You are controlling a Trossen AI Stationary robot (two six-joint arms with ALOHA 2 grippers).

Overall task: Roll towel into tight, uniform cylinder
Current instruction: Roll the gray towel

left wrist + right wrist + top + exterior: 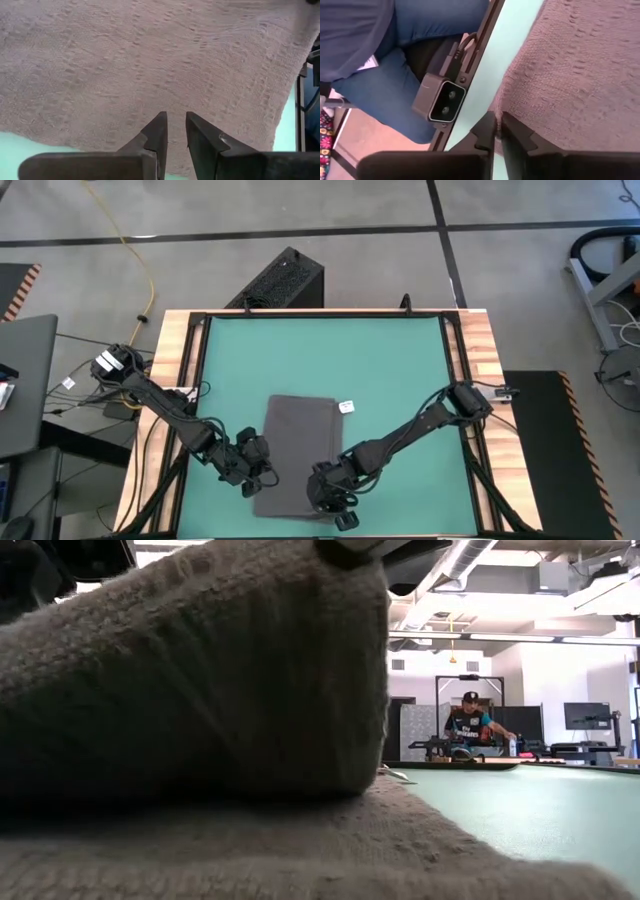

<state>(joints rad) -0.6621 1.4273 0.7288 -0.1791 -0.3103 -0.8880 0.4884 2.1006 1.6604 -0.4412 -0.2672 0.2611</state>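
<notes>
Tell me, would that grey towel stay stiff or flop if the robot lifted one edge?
Probably flop: most of the towel lies limp on the green mat, and its near edge already humps up softly in the low view. Its nubby weave looks grippy, not slippery. It likely won't slide easily.

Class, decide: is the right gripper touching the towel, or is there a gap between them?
Touching. In the right wrist view the right gripper has its fingers closed on the towel at its edge, cloth meeting both tips beside the green mat.
</notes>
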